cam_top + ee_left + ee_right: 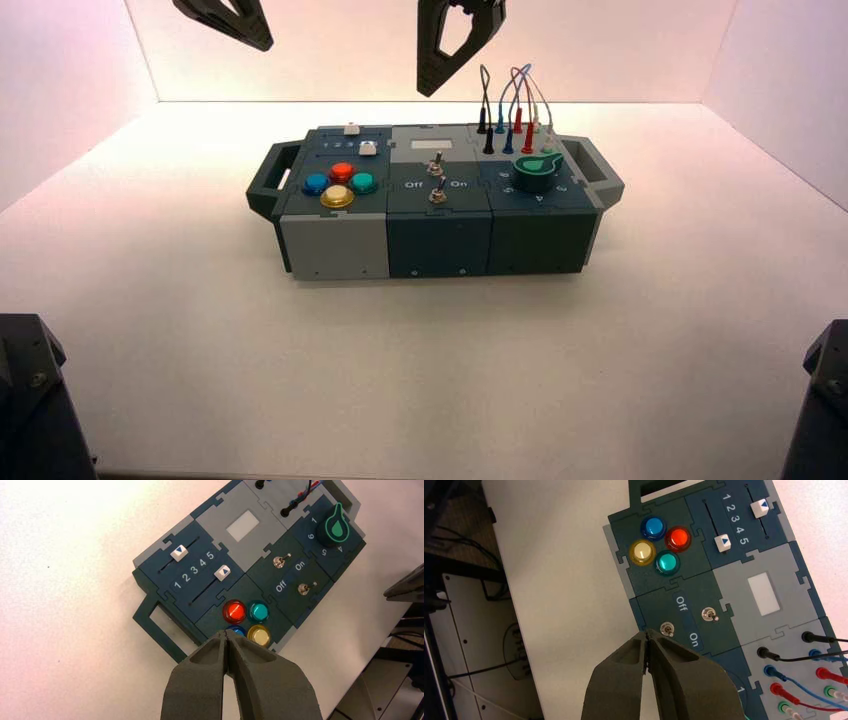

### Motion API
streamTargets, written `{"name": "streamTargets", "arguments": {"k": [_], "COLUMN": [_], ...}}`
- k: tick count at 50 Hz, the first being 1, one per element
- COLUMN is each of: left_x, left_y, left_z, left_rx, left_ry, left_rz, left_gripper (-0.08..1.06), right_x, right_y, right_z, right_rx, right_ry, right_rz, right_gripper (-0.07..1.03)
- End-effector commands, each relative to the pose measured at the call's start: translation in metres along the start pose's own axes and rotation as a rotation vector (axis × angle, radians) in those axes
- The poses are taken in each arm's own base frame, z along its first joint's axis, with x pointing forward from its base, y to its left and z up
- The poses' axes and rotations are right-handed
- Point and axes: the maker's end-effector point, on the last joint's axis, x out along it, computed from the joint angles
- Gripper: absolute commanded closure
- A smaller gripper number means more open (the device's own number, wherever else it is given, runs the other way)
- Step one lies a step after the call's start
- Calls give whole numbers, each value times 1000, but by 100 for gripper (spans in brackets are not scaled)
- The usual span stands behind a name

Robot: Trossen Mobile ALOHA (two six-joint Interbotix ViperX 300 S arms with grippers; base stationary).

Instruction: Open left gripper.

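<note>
My left gripper (262, 42) hangs high above the table, behind and left of the box (335, 250); only its slanted tips show in the high view. In the left wrist view its fingertips (226, 633) are pressed together with nothing between them, over the blue button (239, 629) beside the yellow button (258, 635). My right gripper (430, 88) hangs upright above the back middle of the box. In the right wrist view it (647, 633) is shut and empty, near the toggle switch (666, 629) by the "On" lettering.
The box carries red (342, 171), green (363, 182), blue and yellow buttons, two sliders (179, 552), two toggle switches (437, 166), a green knob (538, 170) and plugged wires (515, 110). White walls enclose the table. Black arm bases (30, 400) stand at the front corners.
</note>
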Motion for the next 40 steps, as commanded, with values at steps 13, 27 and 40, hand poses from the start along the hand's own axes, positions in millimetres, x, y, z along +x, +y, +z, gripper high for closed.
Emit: {"name": "streamTargets", "arguments": {"k": [13,27,40], "left_x": [-4,-5,-8], "left_y": [0,-1,-1], "left_z": [6,6,9], "left_rx": [17,-7,-2], "left_ry": [-18,-24,-41], "left_rz": [10,7,19], "left_gripper": [101,100,67], "right_x": [-13,-17,-19], "right_y": [-2,-2,-3], "right_z": [7,9,9], "right_rx": [-11,-13,-14], "right_ry": [-40,-52,-56], "right_rz": [-22,-28,-32], "right_gripper": [98,98,98]}}
